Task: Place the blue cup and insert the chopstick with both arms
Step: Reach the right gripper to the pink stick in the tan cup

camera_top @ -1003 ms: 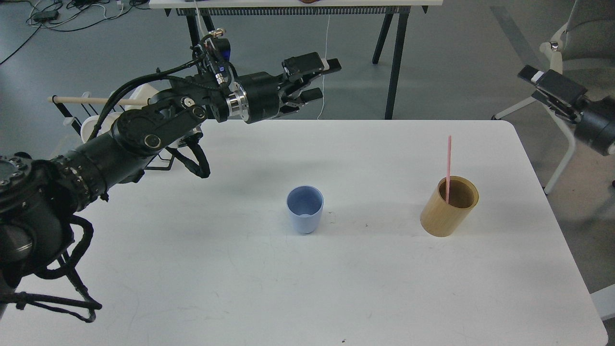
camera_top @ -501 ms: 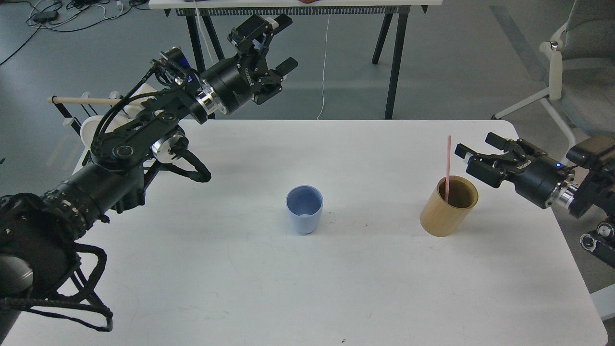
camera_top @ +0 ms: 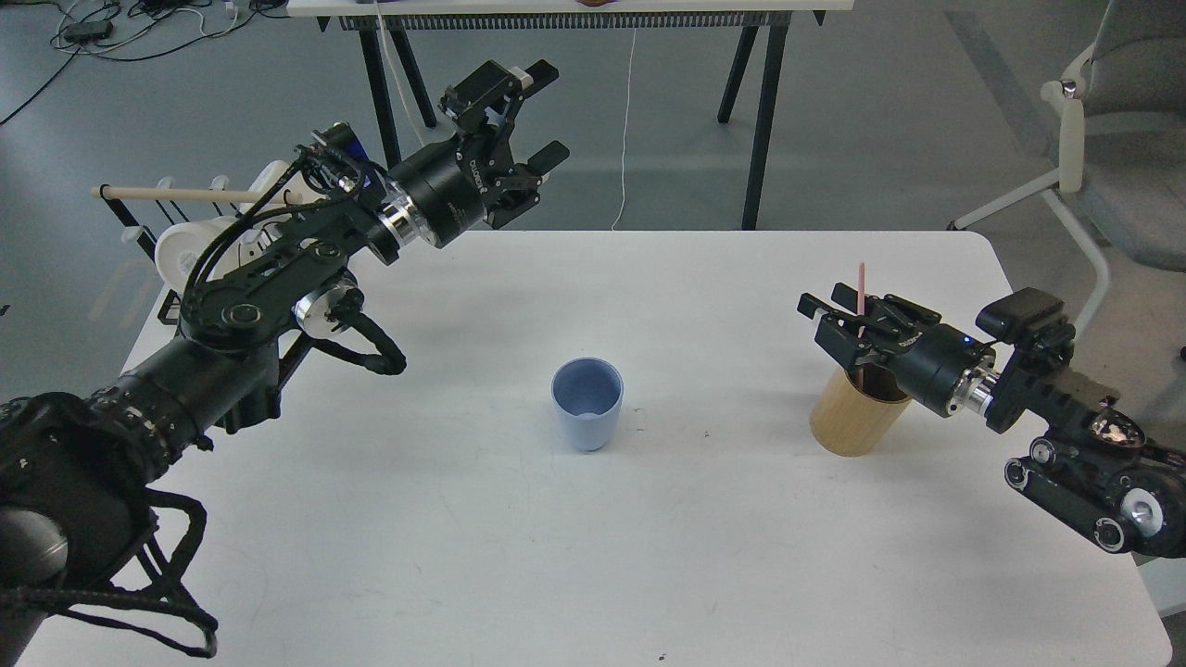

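Observation:
A light blue cup [camera_top: 586, 404] stands upright and empty in the middle of the white table [camera_top: 593, 556]. To its right stands a bamboo holder [camera_top: 851, 424] with one pink chopstick [camera_top: 861, 283] upright in it. My right gripper [camera_top: 825, 301] is over the holder's rim, its fingers apart on either side of the chopstick. I cannot tell if they touch it. My left gripper [camera_top: 533, 113] is open and empty, raised above the table's back left edge, far from the cup.
A black rack with a wooden dowel [camera_top: 176, 195] stands off the table's left back corner. A trestle table's black legs [camera_top: 762, 111] are behind. A grey chair [camera_top: 1103, 120] is at the right.
My right arm came in from the right and moved left, bringing its open gripper over the bamboo holder at the chopstick. My left gripper swung up and left, then settled slightly lower.

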Controlling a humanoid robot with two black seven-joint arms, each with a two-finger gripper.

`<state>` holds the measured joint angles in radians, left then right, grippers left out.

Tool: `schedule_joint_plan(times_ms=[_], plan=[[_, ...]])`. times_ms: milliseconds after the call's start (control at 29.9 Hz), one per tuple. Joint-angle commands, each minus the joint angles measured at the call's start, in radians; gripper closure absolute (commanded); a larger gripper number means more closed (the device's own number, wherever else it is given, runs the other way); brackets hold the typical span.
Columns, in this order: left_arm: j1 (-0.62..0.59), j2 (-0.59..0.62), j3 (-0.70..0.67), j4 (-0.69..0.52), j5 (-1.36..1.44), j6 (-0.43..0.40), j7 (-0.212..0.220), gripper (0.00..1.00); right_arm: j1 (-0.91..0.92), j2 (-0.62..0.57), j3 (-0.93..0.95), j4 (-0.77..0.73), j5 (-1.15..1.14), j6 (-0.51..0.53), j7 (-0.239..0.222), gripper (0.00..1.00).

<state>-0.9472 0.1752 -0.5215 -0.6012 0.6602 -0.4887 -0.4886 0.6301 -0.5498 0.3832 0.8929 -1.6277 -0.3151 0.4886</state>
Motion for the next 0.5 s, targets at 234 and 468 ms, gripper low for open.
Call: schedule_joint_plan(times_ms=[234, 468], plan=[[0.007, -0.005, 0.000, 0.001, 0.001, 0.000, 0.000, 0.01, -0.004, -0.019, -0.003, 0.003, 0.000, -0.038, 0.000, 0.83], [0.010, -0.006, 0.000, 0.001, 0.001, 0.000, 0.000, 0.01, -0.003, -0.051, 0.002, 0.012, 0.003, -0.045, 0.000, 0.99]])
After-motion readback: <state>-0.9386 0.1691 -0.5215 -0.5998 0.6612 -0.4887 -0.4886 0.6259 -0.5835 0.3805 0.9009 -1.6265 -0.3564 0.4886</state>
